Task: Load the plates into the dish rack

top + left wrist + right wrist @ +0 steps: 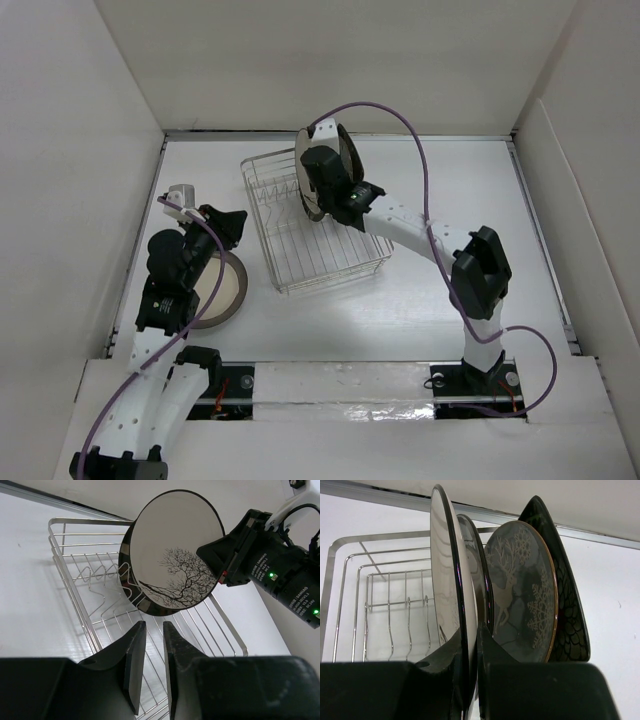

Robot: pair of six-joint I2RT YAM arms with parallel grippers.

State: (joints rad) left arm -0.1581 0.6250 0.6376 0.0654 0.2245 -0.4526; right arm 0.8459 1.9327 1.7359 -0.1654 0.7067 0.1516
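Glossy round plate [175, 545] upright — silver wire rack [85, 520].

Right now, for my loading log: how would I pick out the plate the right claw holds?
Find the silver wire dish rack; plates stand on edge at its far end. The tree plate is the outermost of that row, its rim pinched by the right claw. Unlike the reindeer-and-snowflake plate and the dark scaled plate behind it, its pale face shows a bare black tree.

- left arm [145, 400], right arm [400, 215]: white perforated shells, black joint housings
- purple cables [400, 112] on both
- left gripper [154, 645]: matte black wedge fingers
- green LEDs [271, 575], white print on black motor
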